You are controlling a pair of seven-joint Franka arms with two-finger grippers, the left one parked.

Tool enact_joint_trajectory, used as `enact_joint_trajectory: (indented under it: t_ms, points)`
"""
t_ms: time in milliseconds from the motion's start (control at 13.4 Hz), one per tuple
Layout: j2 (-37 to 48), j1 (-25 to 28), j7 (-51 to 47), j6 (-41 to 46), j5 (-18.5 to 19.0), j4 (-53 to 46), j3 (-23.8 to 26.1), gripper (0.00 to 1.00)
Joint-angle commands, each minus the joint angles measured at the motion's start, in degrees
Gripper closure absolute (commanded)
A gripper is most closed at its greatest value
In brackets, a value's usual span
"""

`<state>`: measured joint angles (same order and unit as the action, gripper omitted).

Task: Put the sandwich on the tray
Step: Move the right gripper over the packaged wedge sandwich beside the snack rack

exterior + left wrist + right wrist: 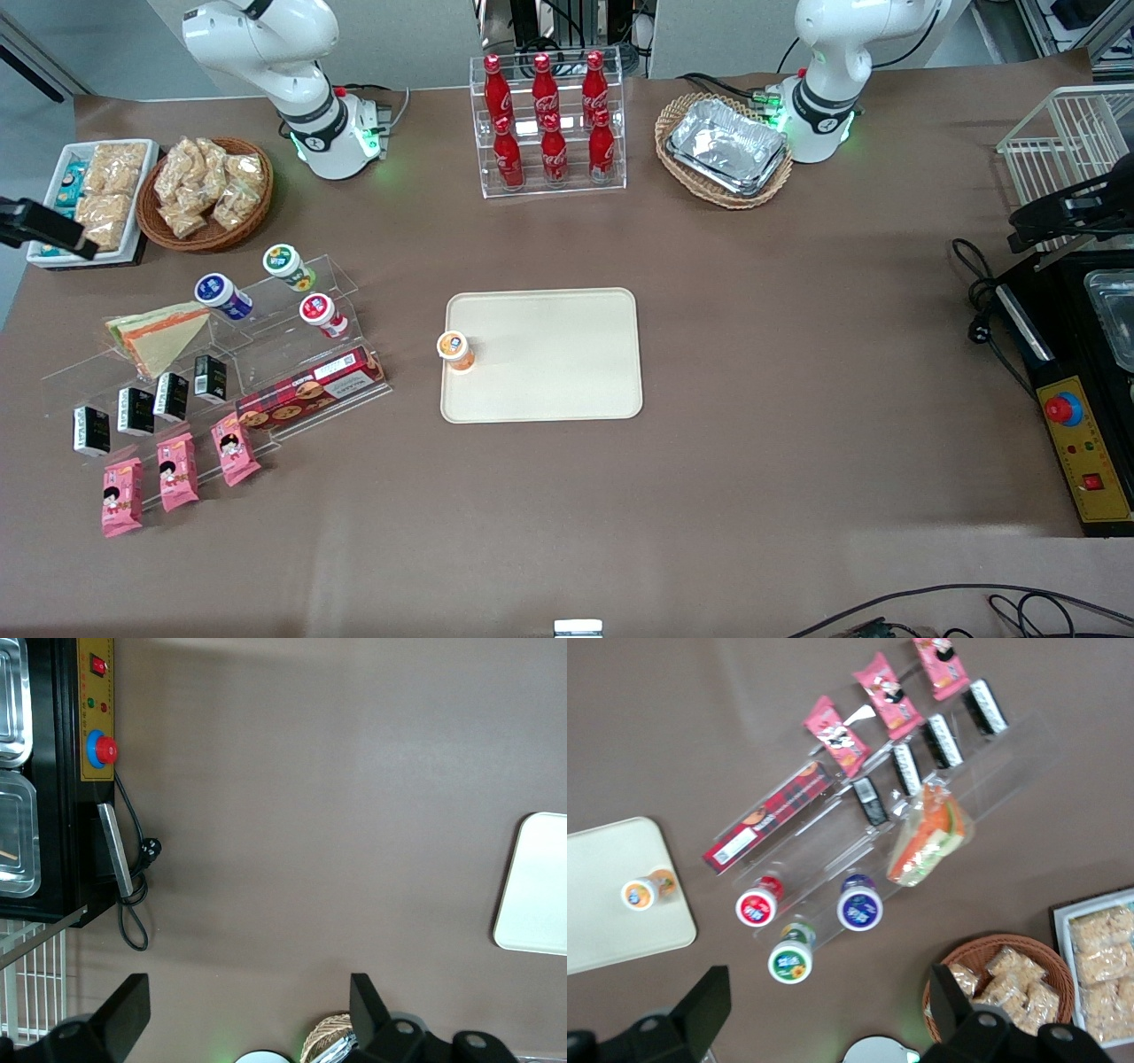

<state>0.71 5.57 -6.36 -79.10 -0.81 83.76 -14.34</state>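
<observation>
The sandwich is a wrapped triangular wedge with orange and green layers. It lies on the upper step of a clear acrylic stand toward the working arm's end of the table, and it also shows in the right wrist view. The cream-beige tray lies flat at the table's middle and also shows in the right wrist view and the left wrist view. An orange-capped cup stands on the tray's edge nearest the stand. My gripper is open and empty, held high above the table near the snack baskets, well apart from the sandwich.
The stand also holds three capped cups, small black cartons, a red biscuit box and pink snack packets. A wicker snack basket and a white snack tray sit farther back. A cola rack and foil trays stand at the back.
</observation>
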Motion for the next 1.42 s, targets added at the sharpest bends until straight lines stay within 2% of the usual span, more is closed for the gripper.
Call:
enact_joint_trajectory:
  t_ms: [0, 224, 447, 671, 1342]
  points:
    - [-1.76, -0.13, 0.56, 0.09, 0.54, 0.00, -4.20, 0.00]
    - [-2.81, -0.13, -1.54, -0.70, 0.63, 2.02, -6.49, 0.00]
    - [-4.14, -0.13, -8.83, -3.85, 1.51, 5.52, -6.49, 0.00]
    - [-3.79, -0.21, -9.20, -12.63, 1.42, 13.25, -7.98, 0.00]
    - [-3.61, -0.39, -7.80, -26.70, 1.25, 24.77, -9.65, 0.00]
